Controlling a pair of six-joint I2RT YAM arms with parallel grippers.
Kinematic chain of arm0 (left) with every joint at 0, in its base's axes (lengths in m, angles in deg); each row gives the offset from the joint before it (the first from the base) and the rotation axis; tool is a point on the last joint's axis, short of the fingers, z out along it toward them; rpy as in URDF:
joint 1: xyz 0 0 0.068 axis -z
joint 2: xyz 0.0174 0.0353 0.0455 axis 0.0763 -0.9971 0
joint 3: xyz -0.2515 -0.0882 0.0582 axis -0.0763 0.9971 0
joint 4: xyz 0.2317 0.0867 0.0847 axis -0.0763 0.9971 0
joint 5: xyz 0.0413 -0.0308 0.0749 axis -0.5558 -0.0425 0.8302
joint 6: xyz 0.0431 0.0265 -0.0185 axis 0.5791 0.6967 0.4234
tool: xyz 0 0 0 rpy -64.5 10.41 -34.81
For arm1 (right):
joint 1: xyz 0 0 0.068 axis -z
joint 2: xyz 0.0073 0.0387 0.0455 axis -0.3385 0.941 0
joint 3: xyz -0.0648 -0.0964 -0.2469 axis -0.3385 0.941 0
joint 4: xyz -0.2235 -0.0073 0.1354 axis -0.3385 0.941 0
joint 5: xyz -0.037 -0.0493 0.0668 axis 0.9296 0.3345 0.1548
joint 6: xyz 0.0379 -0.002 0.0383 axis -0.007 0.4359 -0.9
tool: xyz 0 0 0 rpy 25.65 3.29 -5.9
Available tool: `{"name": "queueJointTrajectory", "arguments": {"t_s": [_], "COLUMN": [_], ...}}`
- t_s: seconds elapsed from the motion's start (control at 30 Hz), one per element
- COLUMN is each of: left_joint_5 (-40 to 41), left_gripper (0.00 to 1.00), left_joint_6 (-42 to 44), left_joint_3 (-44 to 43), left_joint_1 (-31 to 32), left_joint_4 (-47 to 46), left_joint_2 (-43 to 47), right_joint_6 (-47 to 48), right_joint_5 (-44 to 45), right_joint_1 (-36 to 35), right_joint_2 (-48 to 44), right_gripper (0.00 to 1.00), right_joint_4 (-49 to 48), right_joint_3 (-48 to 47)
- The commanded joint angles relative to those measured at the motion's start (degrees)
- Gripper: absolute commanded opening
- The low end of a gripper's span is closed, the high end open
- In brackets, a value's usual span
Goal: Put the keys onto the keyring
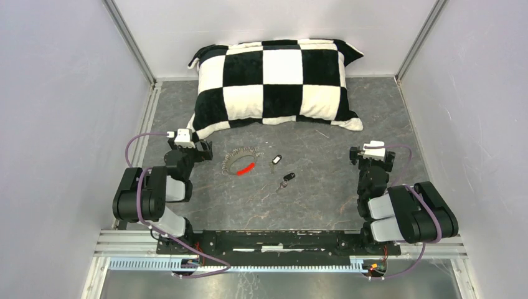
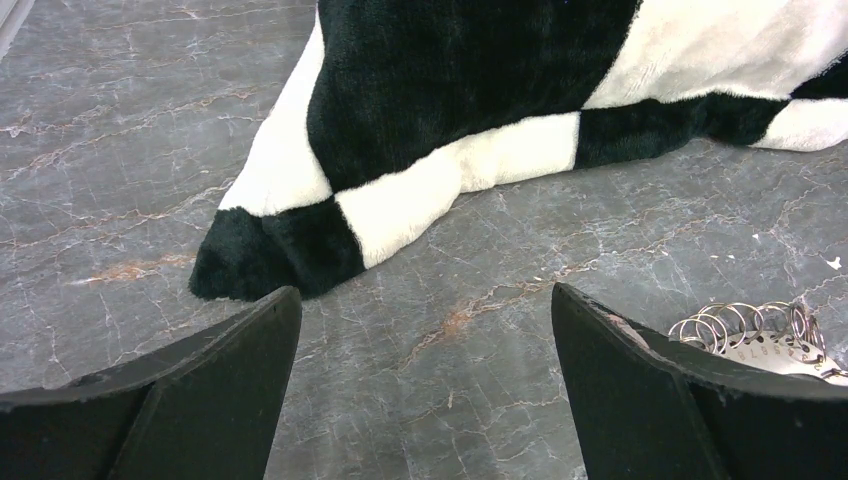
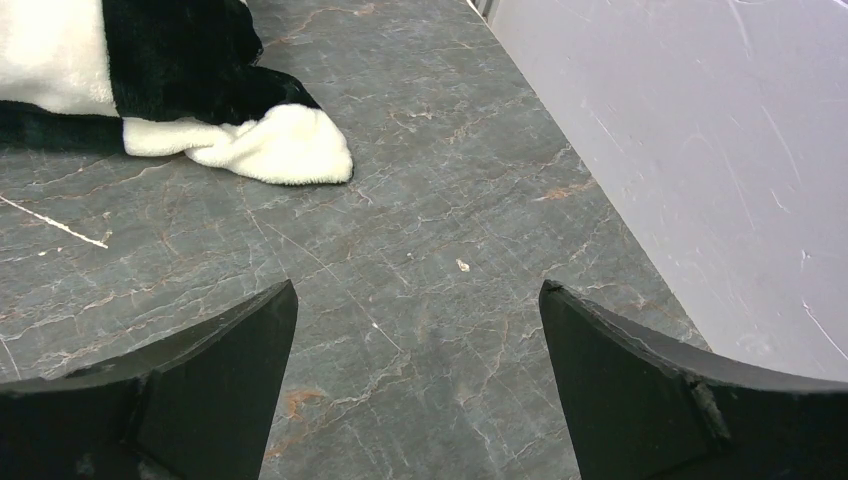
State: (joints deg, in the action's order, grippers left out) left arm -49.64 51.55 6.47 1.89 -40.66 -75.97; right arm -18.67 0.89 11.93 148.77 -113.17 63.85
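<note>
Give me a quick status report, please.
Left gripper open, empty; right gripper same. Keyring on table; far key, near key loose beside it. Pillow behind, not blocking.

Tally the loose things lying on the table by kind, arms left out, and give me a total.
Keys: 2
Keyring: 1
Checkered pillow: 1
Total: 4

A black-and-white checkered pillow (image 1: 277, 84) lies on the grey marbled table (image 1: 324, 193); beside it is a thin pale sliver (image 3: 55, 222), perhaps a scratch.
</note>
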Motion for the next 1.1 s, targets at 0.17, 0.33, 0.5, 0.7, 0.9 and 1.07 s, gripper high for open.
{"name": "queueJointTrajectory", "arguments": {"t_s": [0.17, 0.33, 0.5, 0.7, 0.9, 1.07], "left_joint_5": [1.06, 0.9, -1.32, -13.29, -21.55, -25.23], "left_gripper": [1.0, 1.0, 1.0, 1.0, 1.0, 1.0], "left_joint_6": [2.39, 2.39, 2.82, 12.89, 18.58, 19.77], "left_joint_3": [-0.54, -0.44, -14.41, -39.3, -45.65, -49.06], "left_joint_1": [0.2, 0.15, -1.03, -0.96, -0.86, -0.56], "left_joint_4": [-1.68, -1.92, 28.86, 72.44, 84.89, 90.4], "left_joint_2": [0.55, 0.84, 8.46, 6.25, 3.67, 0.88], "right_joint_6": [-0.46, -0.47, -4.89, -16.98, -20.2, -16.4], "right_joint_5": [-0.8, -0.76, 7.04, -7.15, -26.29, -20.98], "right_joint_1": [0.16, 0.19, -0.89, 0.24, -2.51, -17.8], "right_joint_2": [-1.0, -1.06, -10.4, -13.15, -6.29, 0.62], "right_gripper": [0.98, 0.98, 0.98, 0.98, 0.98, 0.98], "right_joint_4": [-1.5, -1.58, 29.0, 50.81, 57.86, 60.67], "right_joint_3": [5.26, 5.39, -7.07, -22.88, -32.13, -40.68]}}
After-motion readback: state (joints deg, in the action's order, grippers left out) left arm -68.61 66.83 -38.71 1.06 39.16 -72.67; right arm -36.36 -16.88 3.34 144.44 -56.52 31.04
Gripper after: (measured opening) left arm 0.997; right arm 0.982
